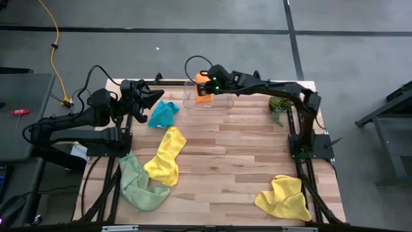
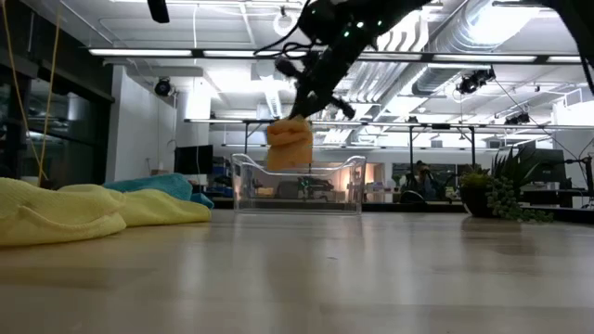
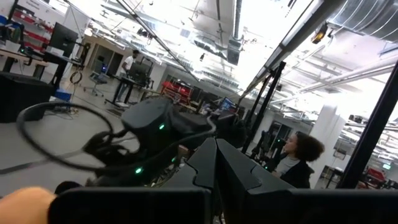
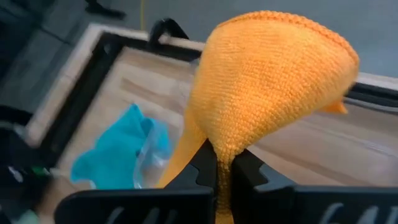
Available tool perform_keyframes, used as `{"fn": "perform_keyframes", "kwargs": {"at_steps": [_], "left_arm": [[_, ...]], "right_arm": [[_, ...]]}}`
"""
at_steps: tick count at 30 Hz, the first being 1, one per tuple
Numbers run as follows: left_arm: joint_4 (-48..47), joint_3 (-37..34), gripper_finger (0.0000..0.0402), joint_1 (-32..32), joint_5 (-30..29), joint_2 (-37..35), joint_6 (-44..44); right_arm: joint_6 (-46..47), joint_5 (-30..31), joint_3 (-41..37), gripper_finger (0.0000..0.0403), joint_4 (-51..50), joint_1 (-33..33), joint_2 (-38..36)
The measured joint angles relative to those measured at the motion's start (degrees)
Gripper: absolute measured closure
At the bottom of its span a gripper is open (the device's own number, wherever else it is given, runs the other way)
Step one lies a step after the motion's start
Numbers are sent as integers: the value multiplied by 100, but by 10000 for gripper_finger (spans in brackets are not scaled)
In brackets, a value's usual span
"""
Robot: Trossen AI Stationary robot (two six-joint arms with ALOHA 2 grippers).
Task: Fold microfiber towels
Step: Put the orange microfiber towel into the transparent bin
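Note:
My right gripper (image 2: 314,104) is shut on the orange towel (image 2: 290,144) and holds it over the clear bin (image 2: 297,186) at the table's far edge. My left gripper (image 1: 158,97) hangs raised and shut at the far left, touching nothing. A teal towel (image 1: 163,114) lies crumpled near it. One yellow towel (image 1: 167,154) lies left of the middle, its near end resting on a light green towel (image 1: 138,185). Another yellow towel (image 1: 283,198) lies at the near right. My right gripper pinches a bunched part of the orange towel (image 4: 227,149) between its two fingers (image 4: 249,171), in several layers. The fingers slant down from the table's right. The towel hangs below them in a folded bundle, its lower end (image 2: 288,167) about level with the bin's rim.
A small potted plant (image 1: 278,106) stands at the far right, next to the right arm's frame. People show in the room beyond the table (image 3: 292,158). Bare wood lies in the middle and right of the table (image 1: 244,154).

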Motion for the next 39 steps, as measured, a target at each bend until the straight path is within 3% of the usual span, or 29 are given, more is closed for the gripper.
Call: {"fn": "perform_keyframes", "kwargs": {"at_steps": [11,18,31,39], "left_arm": [[0,0,402,0,1,0,-4],[0,0,402,2,2,0,-4],[-153,0,402,2,-48,0,-2],[-245,-2,402,0,-65,17,-4]], "right_arm": [[450,-374,0,403,571,-60,663],[601,-1064,0,403,1152,-105,921],[622,-980,2,403,682,-314,1008],[813,-1777,3,403,1532,-328,1183]]}}
